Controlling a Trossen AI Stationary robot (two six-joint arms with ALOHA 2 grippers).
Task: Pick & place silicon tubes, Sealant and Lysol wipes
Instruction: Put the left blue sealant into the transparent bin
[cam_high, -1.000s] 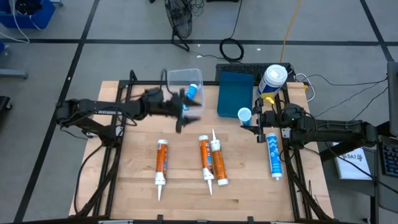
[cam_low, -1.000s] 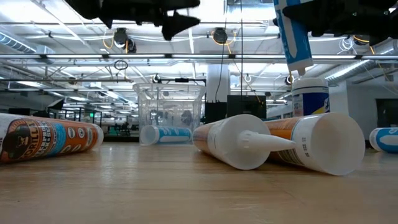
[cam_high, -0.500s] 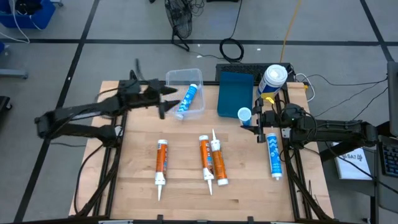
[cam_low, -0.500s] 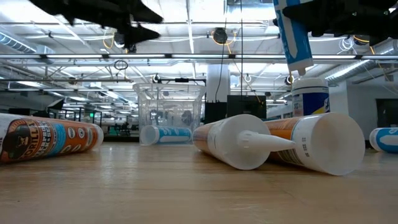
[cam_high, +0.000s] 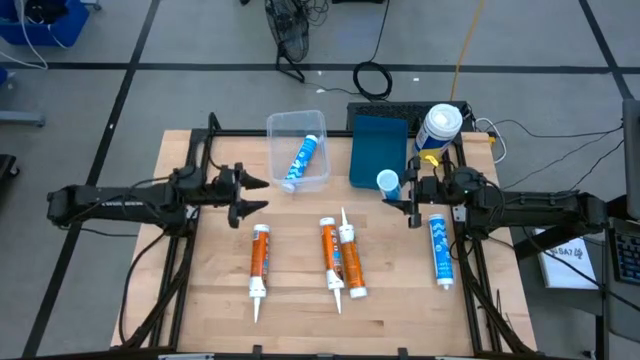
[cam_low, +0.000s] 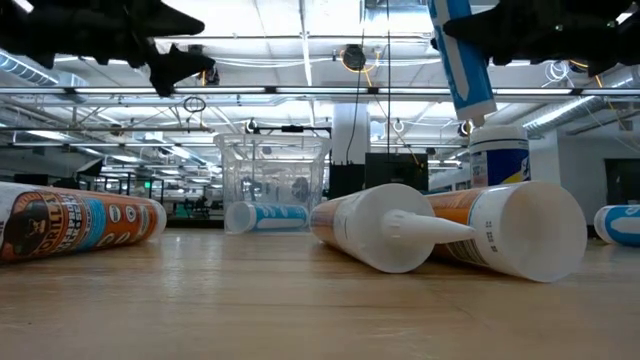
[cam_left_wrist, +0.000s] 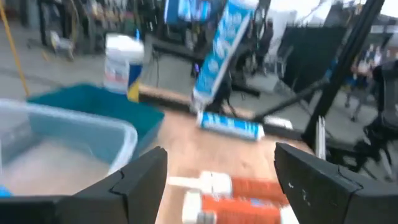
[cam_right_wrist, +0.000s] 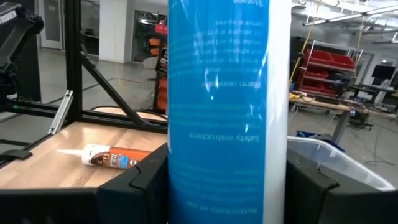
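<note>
Blue tube (cam_high: 388, 183) stands upright, clamped in the right gripper (cam_high: 410, 190) above the teal bin (cam_high: 378, 148); a loose hold could let it tip and miss. The left gripper (cam_high: 243, 192), fingers spread and empty, hovers left of the clear bin (cam_high: 297, 125). Lysol wipes (cam_high: 438, 128) stand far right. Tubes lie on the wooden table (cam_high: 300, 300); an open workshop lies behind.

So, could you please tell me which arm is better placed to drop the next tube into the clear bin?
The right: its claw already grips a blue tube, while the left claw is open and empty beside the clear bin.
</note>
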